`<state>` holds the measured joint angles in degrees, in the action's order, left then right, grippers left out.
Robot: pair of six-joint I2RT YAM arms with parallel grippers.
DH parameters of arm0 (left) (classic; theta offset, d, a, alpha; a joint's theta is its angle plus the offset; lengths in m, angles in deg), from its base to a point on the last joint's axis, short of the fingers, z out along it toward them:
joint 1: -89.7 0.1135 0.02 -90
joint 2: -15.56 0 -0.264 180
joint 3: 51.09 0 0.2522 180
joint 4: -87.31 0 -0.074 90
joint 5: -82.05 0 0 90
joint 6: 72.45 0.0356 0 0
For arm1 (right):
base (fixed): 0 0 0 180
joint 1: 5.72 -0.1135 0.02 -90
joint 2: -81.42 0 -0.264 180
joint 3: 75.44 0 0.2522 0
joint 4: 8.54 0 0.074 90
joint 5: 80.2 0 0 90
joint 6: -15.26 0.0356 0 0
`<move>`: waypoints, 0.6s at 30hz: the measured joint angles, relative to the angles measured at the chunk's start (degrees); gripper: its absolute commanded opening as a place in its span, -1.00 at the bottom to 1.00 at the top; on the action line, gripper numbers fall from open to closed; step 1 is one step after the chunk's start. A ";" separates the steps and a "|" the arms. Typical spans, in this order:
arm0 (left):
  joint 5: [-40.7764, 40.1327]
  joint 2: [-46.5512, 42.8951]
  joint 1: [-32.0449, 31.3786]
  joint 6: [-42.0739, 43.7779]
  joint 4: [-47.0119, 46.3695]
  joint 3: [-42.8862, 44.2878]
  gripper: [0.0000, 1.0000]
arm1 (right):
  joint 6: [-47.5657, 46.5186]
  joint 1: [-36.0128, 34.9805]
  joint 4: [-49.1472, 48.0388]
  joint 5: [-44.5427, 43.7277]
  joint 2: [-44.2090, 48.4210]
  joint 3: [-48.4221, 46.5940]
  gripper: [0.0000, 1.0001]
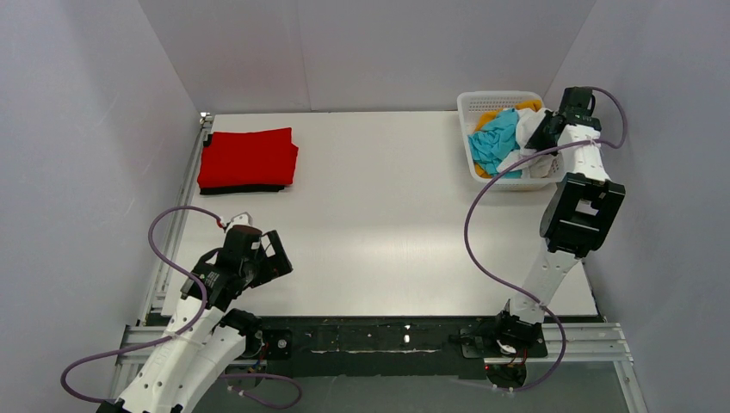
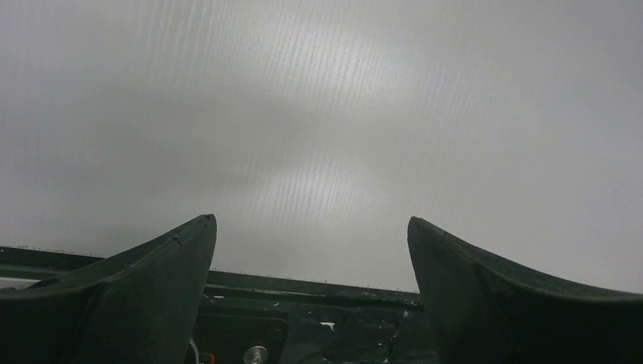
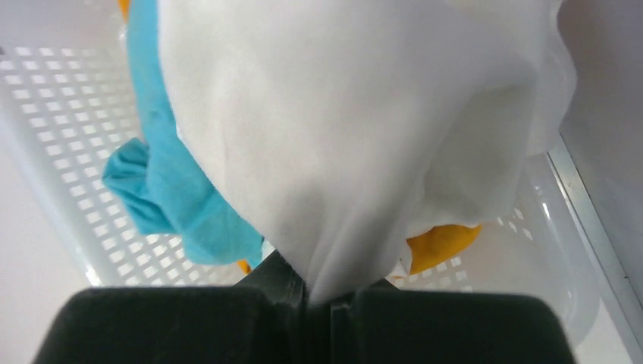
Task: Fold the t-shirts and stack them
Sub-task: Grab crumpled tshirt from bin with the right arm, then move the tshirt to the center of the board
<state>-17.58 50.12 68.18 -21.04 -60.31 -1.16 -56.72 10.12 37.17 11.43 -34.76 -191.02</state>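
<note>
A folded red t-shirt [image 1: 248,157] lies on a folded black t-shirt [image 1: 241,188] at the table's far left. The white lattice basket [image 1: 487,101] at the far right holds the teal-blue t-shirt [image 1: 492,141], the mustard-orange t-shirt [image 1: 487,118] and the white t-shirt [image 1: 527,125]. My right gripper [image 1: 546,131] is over the basket, shut on the white t-shirt [image 3: 356,121], which hangs bunched from the jaws. Teal-blue [image 3: 163,182] and mustard-orange [image 3: 440,246] fabric lie under it. My left gripper [image 1: 274,256] is open and empty over the table's near left; its fingers [image 2: 163,273] stand wide apart.
Grey walls close in the table on the left, back and right. The basket wall [image 3: 61,144] surrounds the right gripper's cloth. A black rail [image 1: 405,335] with the arm bases runs along the near edge, and it shows in the left wrist view [image 2: 303,303].
</note>
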 measured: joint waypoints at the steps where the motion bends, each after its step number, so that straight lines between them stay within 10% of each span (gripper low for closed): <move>1: 0.02 0.02 0.00 0.00 -0.11 0.00 0.97 | 0.04 0.00 0.13 0.28 0.76 -0.11 -0.97; 18: 1.70 -1.49 0.02 -0.52 -0.35 0.00 0.97 | -2.16 -14.53 2.62 6.14 30.77 -6.14 -0.97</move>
<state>-15.87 48.64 68.20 -21.56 -60.66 -1.16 -58.89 -4.42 39.79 17.57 -3.98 -197.16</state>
